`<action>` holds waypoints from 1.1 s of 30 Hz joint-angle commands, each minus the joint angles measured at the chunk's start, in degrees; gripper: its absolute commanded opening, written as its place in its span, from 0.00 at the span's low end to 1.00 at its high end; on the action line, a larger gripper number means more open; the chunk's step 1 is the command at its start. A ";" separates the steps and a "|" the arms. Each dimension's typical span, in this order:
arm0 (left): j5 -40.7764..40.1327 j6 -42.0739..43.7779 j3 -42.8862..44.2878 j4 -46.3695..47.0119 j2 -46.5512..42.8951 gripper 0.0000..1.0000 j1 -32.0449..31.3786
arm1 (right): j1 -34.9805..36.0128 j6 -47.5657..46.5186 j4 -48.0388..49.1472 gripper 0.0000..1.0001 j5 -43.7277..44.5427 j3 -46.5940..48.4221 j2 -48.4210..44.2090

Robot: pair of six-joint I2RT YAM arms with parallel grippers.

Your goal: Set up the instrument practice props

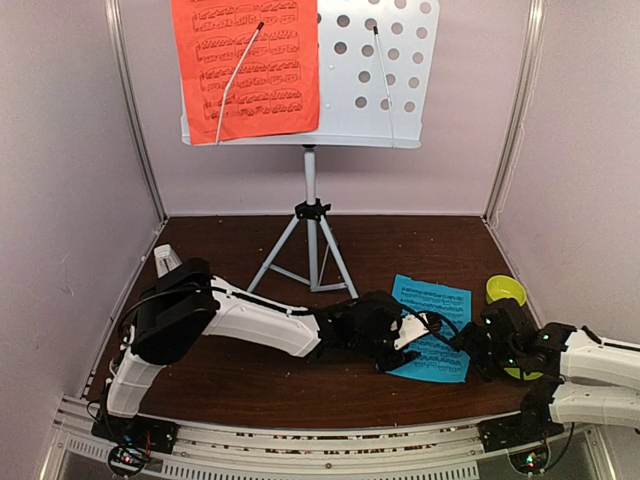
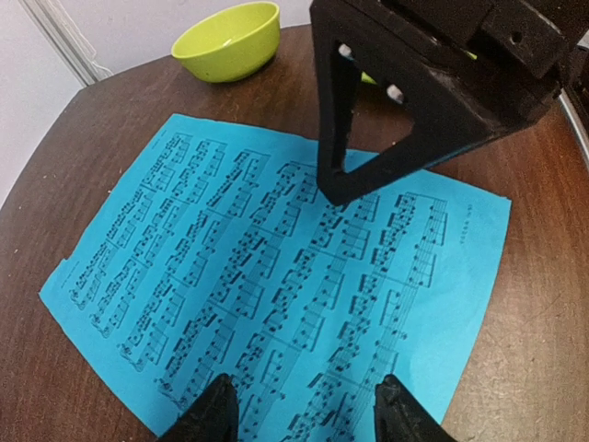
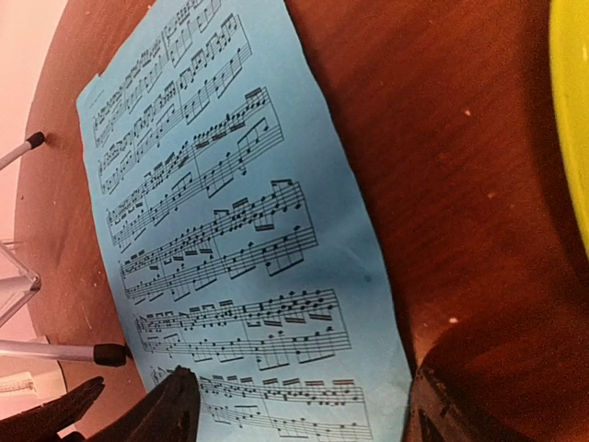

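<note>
From above, the blue page [image 1: 432,328] lies flat on the brown surface [image 1: 230,380]. The stand [image 1: 385,70] rises beyond the page's far left corner on its tripod [image 1: 311,245]. The red page [image 1: 246,68] sits on the stand's left half, under a thin wire arm. The left fingers [image 1: 405,336] reach the blue page's left edge and the right fingers [image 1: 470,346] its right edge. At this size I cannot tell how far either pair is open. A green bowl [image 1: 506,290] sits just beyond the page's far right corner. A small pale metronome [image 1: 166,260] stands well left of the page, by the wall.

In the left wrist view, the blue page [image 2: 276,276] fills the middle, flat and with the music side up. The left fingers [image 2: 216,414] stand apart over the page's near edge and hold nothing. Across the page, one of the right fingers [image 2: 336,175] has its tip down on the paper. The bowl [image 2: 228,39] lies beyond the page.

In the right wrist view, the right fingers [image 3: 175,410] are spread wide, with the edge of the blue page [image 3: 230,212] below the gap. Nothing is gripped. Two black-tipped tripod legs [image 3: 110,353] rest just off the page's far side. A lime-green rim [image 3: 572,120] is cut off on the opposite side; I cannot tell if it is a bowl or a plate.
</note>
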 commanded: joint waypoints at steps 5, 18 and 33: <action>3.55 -1.25 2.75 0.35 3.79 0.42 1.11 | -0.24 2.58 7.89 0.64 -0.88 -4.75 -3.75; 6.91 -1.36 4.06 -1.38 6.29 0.22 1.61 | -2.18 -2.05 11.21 0.59 3.04 -5.04 -6.71; 6.53 0.43 4.40 -2.83 4.95 0.20 1.81 | -7.27 -3.72 10.73 0.64 -0.61 -3.74 3.27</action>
